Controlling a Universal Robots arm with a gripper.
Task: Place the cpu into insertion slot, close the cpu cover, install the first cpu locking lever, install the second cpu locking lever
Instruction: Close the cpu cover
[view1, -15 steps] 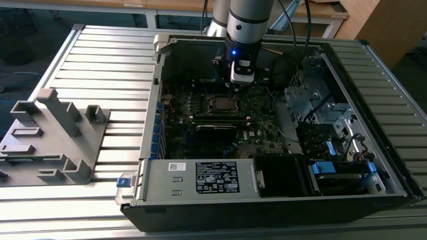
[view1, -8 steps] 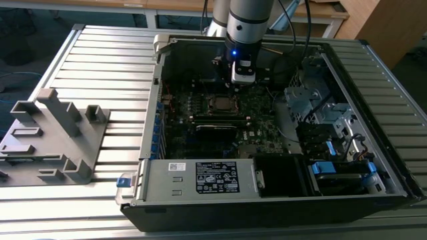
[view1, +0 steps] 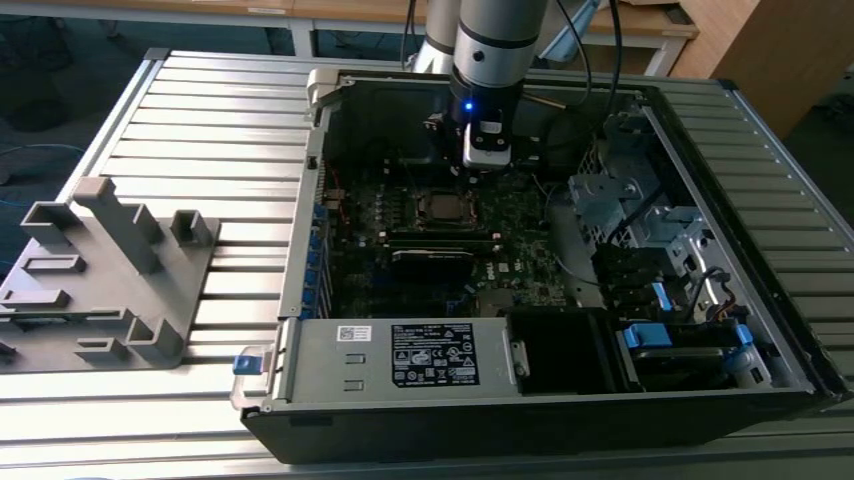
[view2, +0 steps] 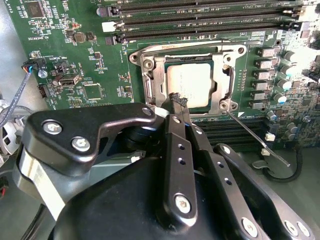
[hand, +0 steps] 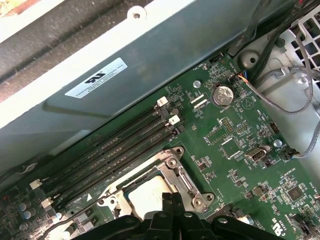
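Claw: black two-finger gripper (view2: 178, 101) pinched closed, empty, at slot's edge | Part: flat silver-grey square cpu (view2: 189, 85) seated inside silver-rimmed square insertion slot (view2: 185, 48) | Thin metal lever rod (view2: 257, 137) angled off slot's corner

In the second wrist view, the edge of the insertion slot (view2: 150, 75) nearest the gripper (view2: 178, 101) is hidden behind it, and one corner of the cpu (view2: 192, 85) is covered by the fingertips (the rest of the silver top is exposed). In the first wrist view, the cpu (hand: 145, 195) is partly masked by the gripper (hand: 172, 197). In the exterior view, the insertion slot (view1: 441, 207) is small, but the cpu can be told apart within it.
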